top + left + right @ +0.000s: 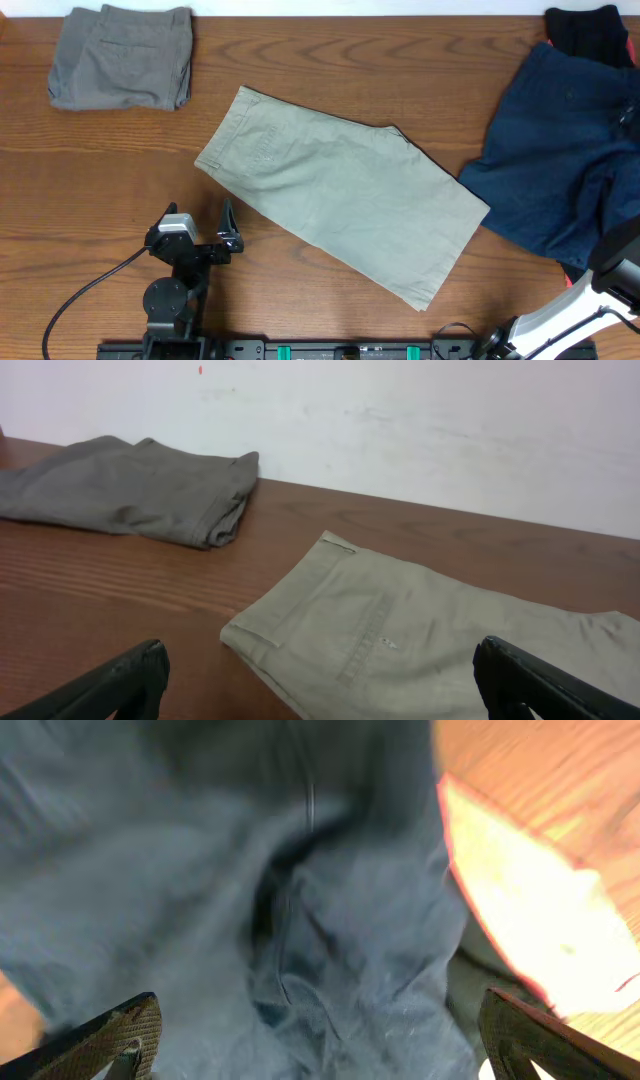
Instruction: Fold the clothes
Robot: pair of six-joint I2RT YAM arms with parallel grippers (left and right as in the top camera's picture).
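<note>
Pale khaki shorts (340, 190) lie folded lengthwise across the middle of the table, back pocket up; they also show in the left wrist view (420, 650). Folded grey shorts (122, 57) lie at the far left, also in the left wrist view (130, 488). A crumpled navy-blue garment (565, 150) lies at the right, with a black one (590, 30) behind it. My left gripper (228, 232) is open and empty, just short of the khaki shorts' waistband (320, 690). My right gripper (320, 1040) is open over the navy cloth (250, 900); its arm (610, 290) is at the lower right.
A white wall (400, 420) runs behind the wooden table (100, 190). A red-edged bright object (530, 930) lies beside the navy cloth. A black rail (330, 350) and a cable (90, 285) run along the front edge.
</note>
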